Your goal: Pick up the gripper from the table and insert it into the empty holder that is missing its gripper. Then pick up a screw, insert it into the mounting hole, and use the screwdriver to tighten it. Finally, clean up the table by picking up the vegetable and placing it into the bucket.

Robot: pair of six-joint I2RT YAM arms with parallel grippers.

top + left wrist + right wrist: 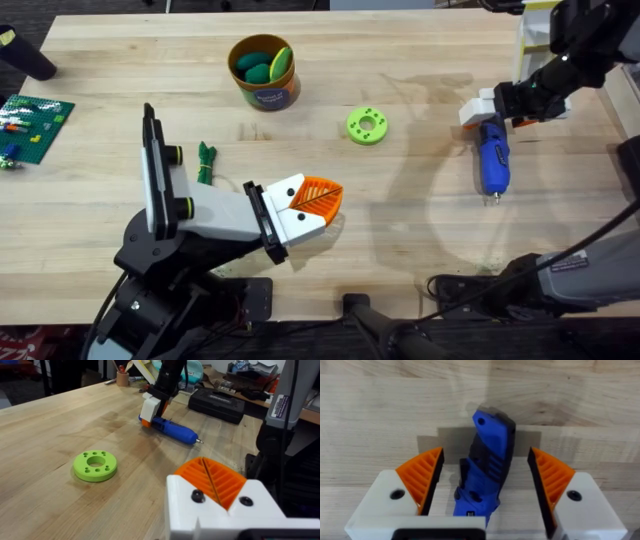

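- The wooden table (420, 240) carries a lime-green disc (367, 125) with a centre hole near its middle; nothing lies between the disc and the screwdriver (492, 163).
- The bucket (262, 72), a tan-orange cup with a dark blue band, stands toward the far side, with green pieces inside it.
- The vegetable (206, 162), a slender dark-green bundle, lies on the wood just beside the left arm's black body, well apart from the bucket.
- A green building plate (30, 125) rests at the table's left edge.
- The screwdriver lies flat on the table's right side, its metal tip pointing toward the near edge.
- The right gripper (485, 485) is down over the screwdriver's rear end; its orange ribbed pads (422, 477) stand wide apart on either side of the blue body, with a gap at each side, so it is released and clasps nothing.
- The left gripper (318, 202) hovers well above the near middle of the table; its orange pads meet in a closed wedge with nothing between them.
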